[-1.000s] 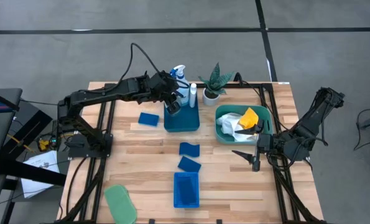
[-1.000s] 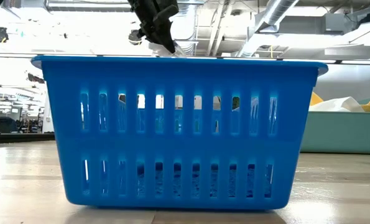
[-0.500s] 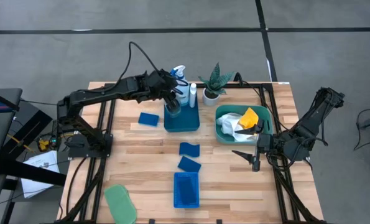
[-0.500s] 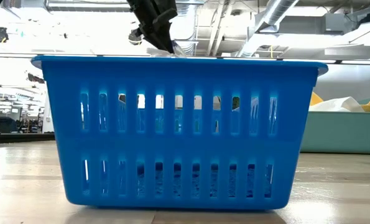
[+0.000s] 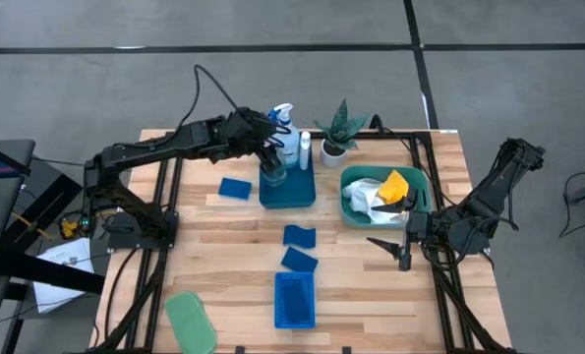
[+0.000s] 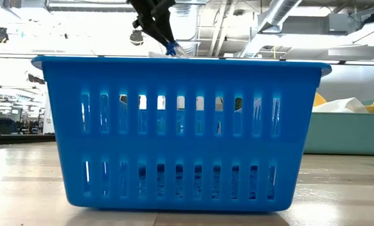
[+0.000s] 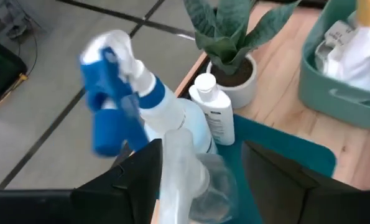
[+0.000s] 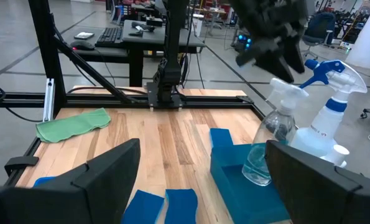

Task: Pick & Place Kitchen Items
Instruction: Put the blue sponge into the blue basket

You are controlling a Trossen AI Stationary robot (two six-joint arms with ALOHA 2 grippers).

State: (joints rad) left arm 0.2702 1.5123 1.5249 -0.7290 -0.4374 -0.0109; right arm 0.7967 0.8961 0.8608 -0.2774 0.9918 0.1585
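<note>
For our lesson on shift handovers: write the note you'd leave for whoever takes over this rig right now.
Left tool: open, over the clear bottle standing in the back blue tray.
Right tool: open, waiting beside the teal tub.
Done: spray bottle, white bottle and clear bottle are in the tray; white cloth and yellow cloth are in the tub.
Likely left: three blue sponges and the green cloth, loose on the table.

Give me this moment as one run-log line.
left gripper: open above clear bottle | bottle: standing in blue tray | right gripper: open, idle
</note>
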